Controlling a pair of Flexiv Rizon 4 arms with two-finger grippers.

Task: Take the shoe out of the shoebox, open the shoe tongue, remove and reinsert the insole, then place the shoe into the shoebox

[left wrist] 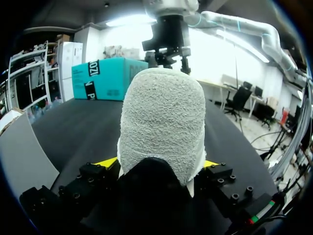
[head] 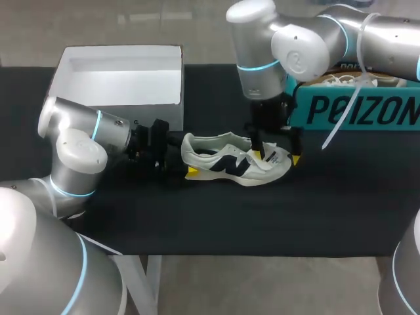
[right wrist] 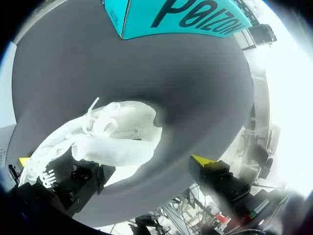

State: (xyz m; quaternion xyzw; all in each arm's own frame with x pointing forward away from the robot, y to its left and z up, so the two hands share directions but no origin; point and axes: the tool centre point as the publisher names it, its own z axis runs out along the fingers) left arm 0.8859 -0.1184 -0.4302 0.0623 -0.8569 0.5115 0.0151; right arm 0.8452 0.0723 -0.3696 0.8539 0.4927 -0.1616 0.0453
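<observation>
A white sneaker with dark side stripes point(head: 233, 161) lies on its sole on the black table, toe to the right. My left gripper point(head: 186, 162) comes in low from the left; the heel point(left wrist: 161, 117) sits between its fingers, touching both. My right gripper point(head: 282, 157) hangs straight down over the toe end, open, its yellow tips wide apart either side of the shoe's front point(right wrist: 117, 132), where laces show. In the right wrist view that gripper point(right wrist: 112, 160) holds nothing.
An open white box point(head: 65, 72) stands at the back left, behind my left arm. A teal shoebox point(head: 354, 108) stands at the back right with another white shoe point(head: 354, 80) in it. Bare black table lies in front of the sneaker.
</observation>
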